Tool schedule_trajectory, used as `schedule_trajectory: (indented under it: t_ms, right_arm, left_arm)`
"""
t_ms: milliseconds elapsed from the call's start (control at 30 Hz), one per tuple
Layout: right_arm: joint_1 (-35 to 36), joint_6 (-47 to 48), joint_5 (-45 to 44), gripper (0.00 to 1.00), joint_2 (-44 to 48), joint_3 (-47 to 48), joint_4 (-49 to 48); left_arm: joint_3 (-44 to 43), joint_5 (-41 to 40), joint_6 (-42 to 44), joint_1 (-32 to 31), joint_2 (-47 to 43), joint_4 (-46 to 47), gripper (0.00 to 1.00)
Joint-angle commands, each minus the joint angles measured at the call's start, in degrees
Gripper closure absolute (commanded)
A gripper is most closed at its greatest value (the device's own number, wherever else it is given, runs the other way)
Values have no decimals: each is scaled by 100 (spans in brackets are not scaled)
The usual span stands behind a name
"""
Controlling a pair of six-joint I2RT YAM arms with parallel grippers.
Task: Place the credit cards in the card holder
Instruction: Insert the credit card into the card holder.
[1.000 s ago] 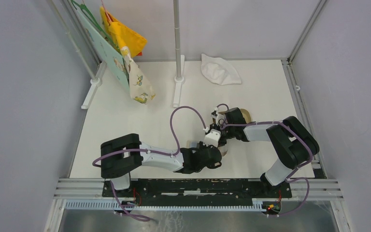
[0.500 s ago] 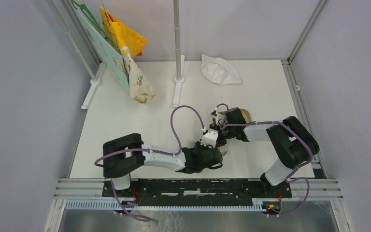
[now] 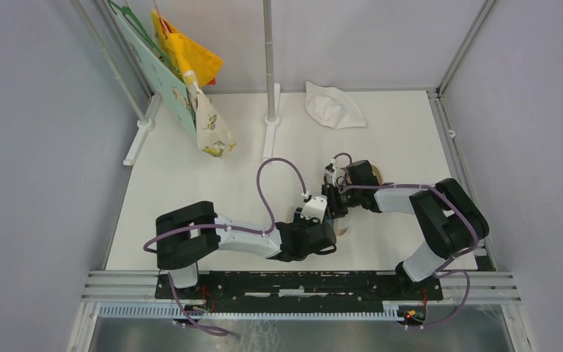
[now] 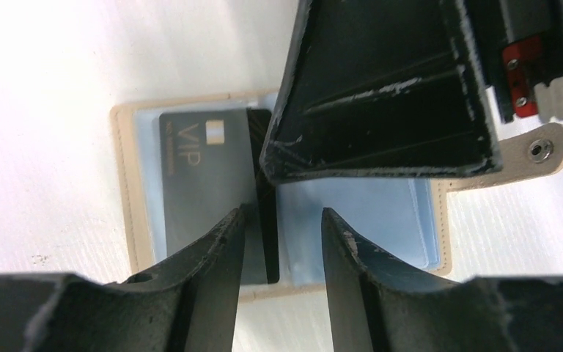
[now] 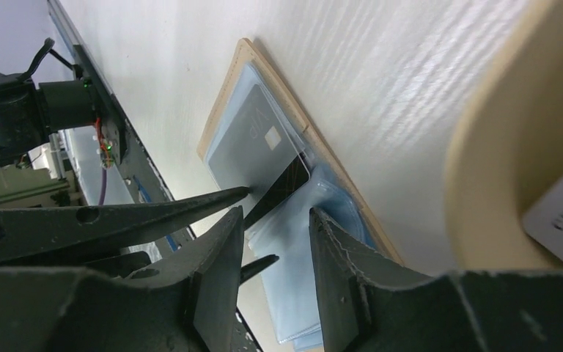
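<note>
The left gripper [image 4: 282, 249] stands half open and holds nothing. The glossy black edge of the grey VIP card [image 4: 265, 213] lies between its fingers. The card sits in the open card holder [image 4: 359, 213], beige with soft blue lining, on the desk [image 4: 59, 73]. The right gripper [image 5: 277, 220], also parted and empty, hovers close, probably to keep it flat.

right gripper [image 5: 275, 220]: still at card holder [image 4: 128, 183], beside left gripper [image 4: 282, 220] | left gripper: edged left

Bright even light, soft shadows, tabletop [image 4: 51, 81] glares white, wrist-view foregrounds blurred
</note>
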State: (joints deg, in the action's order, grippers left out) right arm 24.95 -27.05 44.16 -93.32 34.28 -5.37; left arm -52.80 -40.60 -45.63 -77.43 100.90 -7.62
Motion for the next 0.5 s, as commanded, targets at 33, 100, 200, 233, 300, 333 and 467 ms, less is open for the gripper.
schedule_trajectory:
  t_ms: [33, 100, 200, 233, 300, 333, 467]
  right_arm:
    - [-201, 590, -886, 55, 218, -27, 382]
    - [-209, 676, -826, 55, 316, 3, 408]
    - [-201, 880, -730, 55, 462, 85, 511]
    - [-201, 970, -722, 55, 524, 90, 516]
    - [-204, 1079, -743, 55, 619, 90, 526]
    - [-202, 1139, -728, 55, 655, 103, 524]
    - [-203, 1497, -597, 55, 707, 285, 752]
  left_arm:
    - [-44, -221, -21, 19, -297, 183, 50]
    - [36, -41, 132, 21, -442, 369, 49]
    - [213, 216, 391, 16, -753, 641, 49]
    - [281, 276, 464, 17, -860, 714, 49]
    - [434, 319, 547, 22, -1071, 735, 48]
    - [501, 328, 598, 19, -1176, 890, 48]
    - [793, 476, 773, 117, -1538, 1068, 46]
